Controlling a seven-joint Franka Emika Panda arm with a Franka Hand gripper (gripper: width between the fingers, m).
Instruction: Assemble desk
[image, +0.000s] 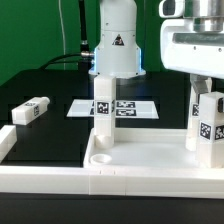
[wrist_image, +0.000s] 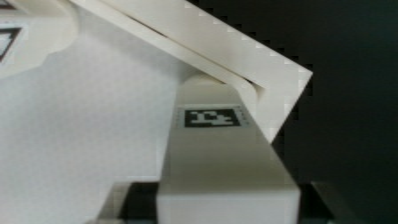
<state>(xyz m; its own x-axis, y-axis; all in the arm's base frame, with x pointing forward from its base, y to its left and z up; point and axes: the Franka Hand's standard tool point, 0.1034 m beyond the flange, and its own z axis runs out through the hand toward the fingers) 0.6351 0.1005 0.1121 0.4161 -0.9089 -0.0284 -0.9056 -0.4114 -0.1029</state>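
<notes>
1. Exterior view: the gripper hangs at the exterior view's right, its jaws closed on the top of a white leg held upright, long axis vertical.
2. The held leg's lower end meets the tabletop at its corner on the exterior view's right; whether it is fully seated in its socket cannot be told.
3. Wrist view: the same leg runs straight out from between the jaws toward the tray corner, its tag facing the camera. The leg is in line with the gripper; no sideways offset is apparent.
4. A second leg already stands upright at the tabletop's far corner on the exterior view's left, well apart from the held one.
5. A third leg lies on its side on the black table, well off to the exterior view's left.
6. The marker board lies flat behind the tabletop; the border rail runs along the front.
7. Judgement: the coming move is a release of the leg. Nothing stands in the way; a tilted leg is the risk.
</notes>
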